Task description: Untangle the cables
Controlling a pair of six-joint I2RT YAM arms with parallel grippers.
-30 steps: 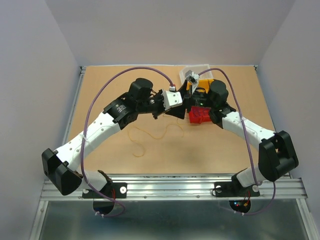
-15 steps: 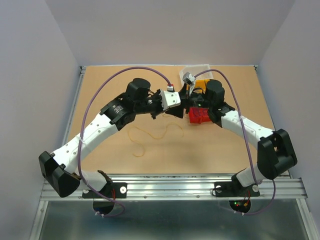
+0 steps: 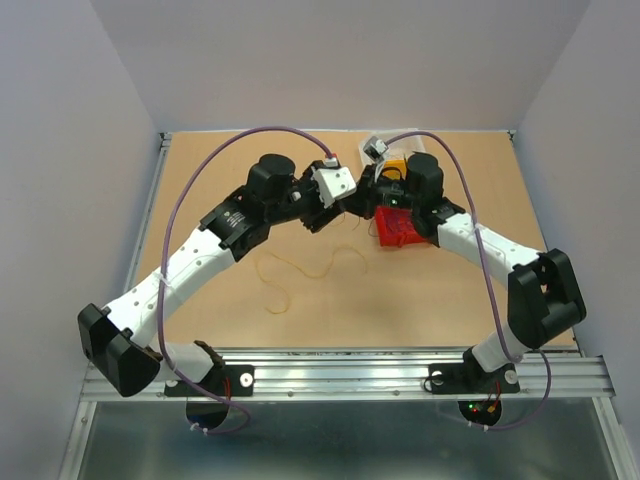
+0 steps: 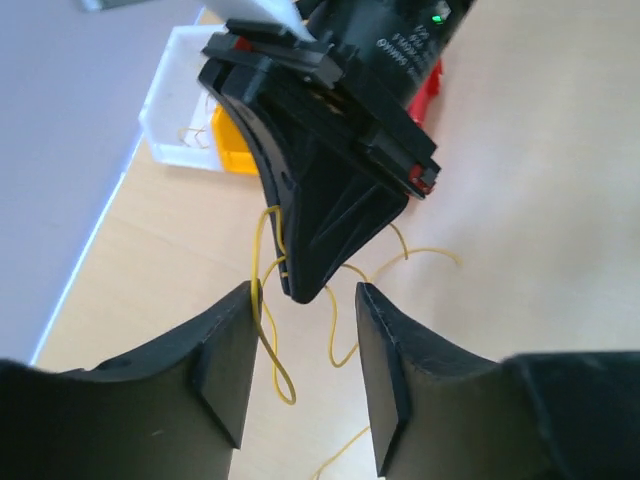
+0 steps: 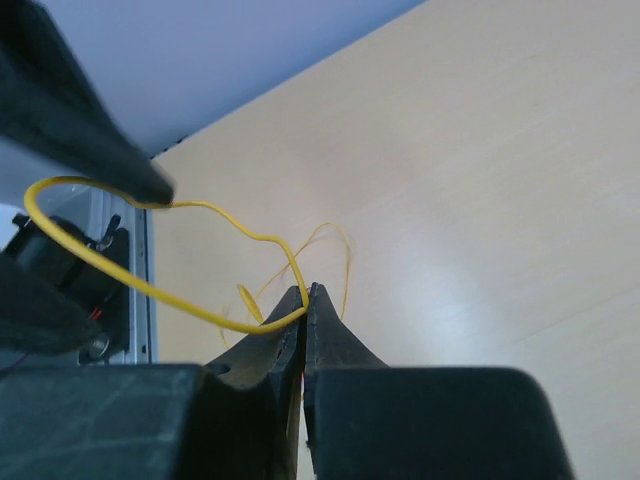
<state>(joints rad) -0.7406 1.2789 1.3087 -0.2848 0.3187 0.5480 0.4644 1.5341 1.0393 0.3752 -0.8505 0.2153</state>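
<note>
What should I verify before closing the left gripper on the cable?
1. Right gripper shut on yellow cable: ok.
2. Left gripper open: ok.
3. Cable strand inside its gap: ok, though close beside one finger.
4. Gap free of the right gripper's tip: ok, it is beyond the left fingertips.
5. Slack lying loose on table: ok.
6. Other cables located: cannot tell.
</note>
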